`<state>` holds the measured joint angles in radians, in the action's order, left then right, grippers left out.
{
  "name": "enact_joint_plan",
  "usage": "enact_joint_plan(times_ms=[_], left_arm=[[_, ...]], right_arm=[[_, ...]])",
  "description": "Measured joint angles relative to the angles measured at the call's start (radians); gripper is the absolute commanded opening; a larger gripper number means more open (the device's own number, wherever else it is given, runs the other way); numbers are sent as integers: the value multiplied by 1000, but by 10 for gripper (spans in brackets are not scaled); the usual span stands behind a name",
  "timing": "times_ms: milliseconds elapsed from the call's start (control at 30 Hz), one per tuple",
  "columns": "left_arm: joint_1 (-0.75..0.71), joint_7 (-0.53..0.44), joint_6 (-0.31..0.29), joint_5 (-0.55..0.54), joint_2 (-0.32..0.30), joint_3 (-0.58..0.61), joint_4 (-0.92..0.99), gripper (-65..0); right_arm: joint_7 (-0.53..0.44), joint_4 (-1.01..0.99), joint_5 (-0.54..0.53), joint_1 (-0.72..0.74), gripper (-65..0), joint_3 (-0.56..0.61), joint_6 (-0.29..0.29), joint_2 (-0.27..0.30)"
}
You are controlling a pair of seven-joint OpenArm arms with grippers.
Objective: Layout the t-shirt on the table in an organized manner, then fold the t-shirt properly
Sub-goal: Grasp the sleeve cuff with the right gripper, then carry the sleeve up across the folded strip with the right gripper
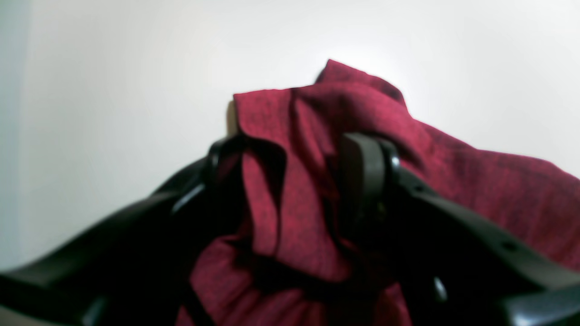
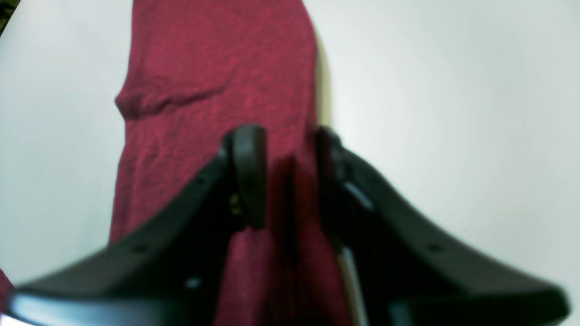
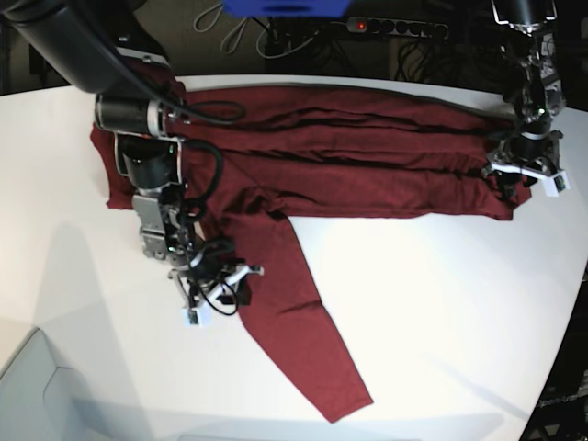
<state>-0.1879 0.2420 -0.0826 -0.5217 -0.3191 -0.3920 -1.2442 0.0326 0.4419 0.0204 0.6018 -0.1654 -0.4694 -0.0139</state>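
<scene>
One maroon t-shirt (image 3: 312,156) lay across the far half of the white surface (image 3: 441,303), its body gathered in long folds running left to right, while one sleeve stretched away from it toward the near edge. Two arms worked it. The right tool (image 3: 219,283), at the left of the base view, sat on the left edge of that sleeve; its wrist camera showed the two black fingers (image 2: 247,172) either side of a raised ridge of cloth, though blur and shadow hid whether they had fully clamped on it. The left tool (image 3: 524,172), at the far right, met the shirt's right end, where the fabric bunched; in its wrist view the fingers (image 1: 362,176) stood apart with a thick wad of cloth filling the gap between them, gripped and lifted into folds. Both wrist views were soft and out of focus, and the dark bodies of the tools blocked the lower part of each. The second sleeve could not be made out among the folds. The shirt's far-left corner was partly covered by the right arm (image 3: 138,138), and both arms were cut off by the top of the base view. Beyond the surface's far edge, tangled cables (image 3: 276,37) and one power strip (image 3: 395,28) with a red light sat in shadow, hard to make out
</scene>
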Motion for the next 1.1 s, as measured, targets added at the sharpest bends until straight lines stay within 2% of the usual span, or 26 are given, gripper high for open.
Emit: enact_joint_plan(times_ms=[67,200,267,300,433,533,600,833,1000,1100], left_arm=[[0,0,0,0,0,0,1,-323],[0,-2,0,0,0,0,1,-323],[0,-2,0,0,0,0,1,-323],[0,-2,0,0,0,0,0,-323],[1,6,0,0,-1,-1,-1,-323],[0,4,0,0,-2,-1,0,-323],[2,2,0,0,-2,-1,0,-323],[2,5,0,0,-2,-1,0,-323],[2,3,0,0,-2,-1,-1,-322],[2,3,0,0,-2,-1,-2,-322]], right_arm=[[5,-1,-2,-2,-650,0,0,0],[15,4,-2,-2,-650,3,0,0],[54,51,4,-16,-650,3,-1,-6],[81,94,7,-36,-650,5,-17,-7],[236,375,30,-174,-650,5,-141,-53],[331,616,40,-278,-650,19,-183,-111],[369,751,27,-315,-650,68,-219,-133],[446,1044,26,-459,-650,302,-220,-136],[447,1108,25,-549,-650,474,-222,-134],[443,1110,25,-600,-650,533,-222,-135]])
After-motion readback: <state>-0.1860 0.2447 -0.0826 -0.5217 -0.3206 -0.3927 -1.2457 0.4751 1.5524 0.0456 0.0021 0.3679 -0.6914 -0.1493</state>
